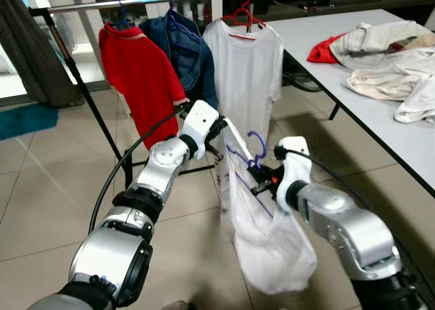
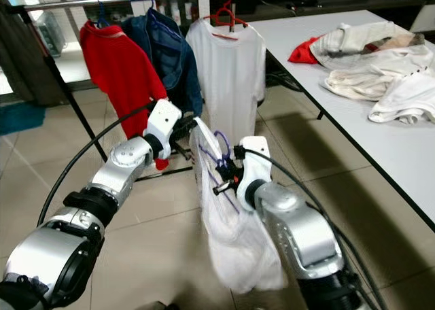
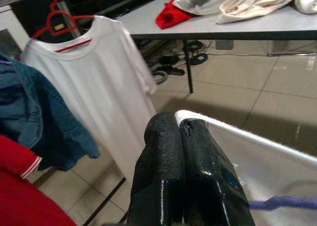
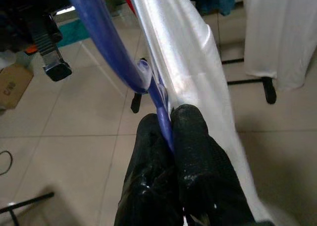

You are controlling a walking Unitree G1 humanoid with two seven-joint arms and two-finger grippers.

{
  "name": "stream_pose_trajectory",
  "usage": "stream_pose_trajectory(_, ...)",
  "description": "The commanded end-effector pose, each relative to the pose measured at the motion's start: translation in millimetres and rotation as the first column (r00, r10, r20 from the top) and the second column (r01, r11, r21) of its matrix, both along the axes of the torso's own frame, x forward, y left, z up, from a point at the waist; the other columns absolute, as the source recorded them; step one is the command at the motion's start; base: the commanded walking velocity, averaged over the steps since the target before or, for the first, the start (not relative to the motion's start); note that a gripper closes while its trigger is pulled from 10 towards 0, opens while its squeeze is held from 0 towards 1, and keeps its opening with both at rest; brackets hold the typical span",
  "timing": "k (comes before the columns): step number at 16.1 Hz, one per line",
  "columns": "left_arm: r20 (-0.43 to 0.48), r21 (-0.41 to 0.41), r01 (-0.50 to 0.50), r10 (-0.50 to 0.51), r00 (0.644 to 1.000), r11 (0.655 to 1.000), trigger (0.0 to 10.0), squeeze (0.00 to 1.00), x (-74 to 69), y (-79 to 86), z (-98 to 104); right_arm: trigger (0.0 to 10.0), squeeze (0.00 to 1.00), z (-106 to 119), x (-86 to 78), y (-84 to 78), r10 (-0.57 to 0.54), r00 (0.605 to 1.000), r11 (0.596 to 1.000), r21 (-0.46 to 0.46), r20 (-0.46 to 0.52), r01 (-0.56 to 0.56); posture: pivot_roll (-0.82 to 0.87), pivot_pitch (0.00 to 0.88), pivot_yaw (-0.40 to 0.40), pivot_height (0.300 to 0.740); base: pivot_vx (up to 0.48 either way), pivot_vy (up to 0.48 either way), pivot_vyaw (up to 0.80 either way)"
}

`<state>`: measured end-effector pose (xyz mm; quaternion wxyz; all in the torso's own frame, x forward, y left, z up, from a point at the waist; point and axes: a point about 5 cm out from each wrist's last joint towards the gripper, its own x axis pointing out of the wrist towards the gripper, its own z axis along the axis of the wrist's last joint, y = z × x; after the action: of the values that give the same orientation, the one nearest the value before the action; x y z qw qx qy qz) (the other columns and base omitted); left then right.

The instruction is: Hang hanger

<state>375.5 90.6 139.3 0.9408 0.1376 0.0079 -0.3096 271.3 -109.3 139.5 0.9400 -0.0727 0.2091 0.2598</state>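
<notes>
Your right gripper (image 4: 171,124) is closed tight on the purple hanger (image 4: 106,42), its two black fingers (image 4: 195,137) pinching the thin plastic bar just below the hook's bend. The hanger sits in front of you, between your two arms, with a white garment (image 1: 268,245) draped on it and hanging down toward the tiled floor (image 1: 41,208). Your left gripper (image 3: 181,129) is also closed, pinching the top edge of that same white garment just left of the hanger hook (image 1: 257,143). Both arms are raised and angled inward, so the grippers are near each other with the cloth stretched between them. Farther away stands a clothes rack (image 1: 136,1) with a metal bar across the top. Three items hang from it: a red shirt (image 1: 139,72) on the left, a dark blue jacket (image 1: 187,52) in the middle, and a white T-shirt (image 1: 245,72) on a red hanger (image 1: 243,14) to the right. The hanger you hold is well below the rack bar and nearer to you than the hanging clothes. To your right, a grey table (image 1: 380,113) carries a pile of cream and white clothes (image 1: 394,58), with a red cloth (image 1: 326,50) at its far-left edge.
</notes>
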Motion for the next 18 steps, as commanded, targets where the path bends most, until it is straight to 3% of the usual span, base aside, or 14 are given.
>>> stream_pose_trajectory(1,0.018,-0.002,-0.018,0.018,1.0,1.0,0.0,0.0,3.1,1.4,7.4,10.0,0.0,7.7,0.6,0.6,-0.01,1.0,1.0,0.016,0.021,0.01,-0.14,0.0,0.094,0.74,0.0,0.0,0.0)
stream_pose_trajectory(4,0.009,0.005,0.009,-0.009,1.0,1.0,0.0,0.0,1.1,-3.1,6.3,10.0,0.0,19.9,16.4,-10.8,-0.202,0.977,0.978,0.072,0.073,0.197,-0.14,0.0,0.095,0.74,0.0,0.0,0.0)
stream_pose_trajectory(7,0.003,-0.005,0.05,-0.05,0.999,0.999,0.0,0.0,-2.4,-11.3,6.8,10.0,0.0,22.6,31.3,-21.3,-0.398,0.911,0.916,0.11,0.11,0.387,-0.13,0.0,0.09,0.74,0.0,0.0,0.0)
stream_pose_trajectory(10,-0.018,-0.104,0.1,-0.103,0.995,0.99,0.0,0.0,-8.9,-26.2,9.0,10.0,0.0,27.5,42.3,-16.7,-0.473,0.869,0.877,0.174,0.145,0.448,-0.12,0.0,0.087,0.74,0.0,0.0,0.0)
stream_pose_trajectory(11,-0.033,-0.153,0.12,-0.127,0.991,0.981,0.0,0.0,-11.9,-33.8,10.6,10.0,0.0,31.3,49.3,-16.1,-0.518,0.838,0.85,0.218,0.172,0.48,-0.12,0.0,0.085,0.74,0.0,0.0,0.0)
stream_pose_trajectory(13,-0.064,-0.199,0.117,-0.132,0.989,0.973,0.0,0.0,-14.3,-41.9,10.5,10.0,0.0,37.2,58.9,-16.8,-0.55,0.802,0.833,0.232,0.233,0.503,-0.12,0.0,0.083,0.74,0.0,0.0,0.0)
stream_pose_trajectory(14,-0.075,-0.208,0.11,-0.129,0.989,0.972,0.0,0.0,-15.6,-45.8,9.7,10.0,0.0,41.4,63.9,-14.4,-0.536,0.794,0.844,0.212,0.286,0.494,-0.12,0.0,0.082,0.74,0.0,0.0,0.0)
stream_pose_trajectory(18,-0.097,-0.263,0.123,-0.153,0.983,0.957,0.0,0.0,-26.1,-58.8,9.4,10.0,0.0,38.3,72.3,-1.0,-0.466,0.834,0.884,0.192,0.296,0.426,-0.12,0.0,0.055,0.74,0.0,0.0,0.0)
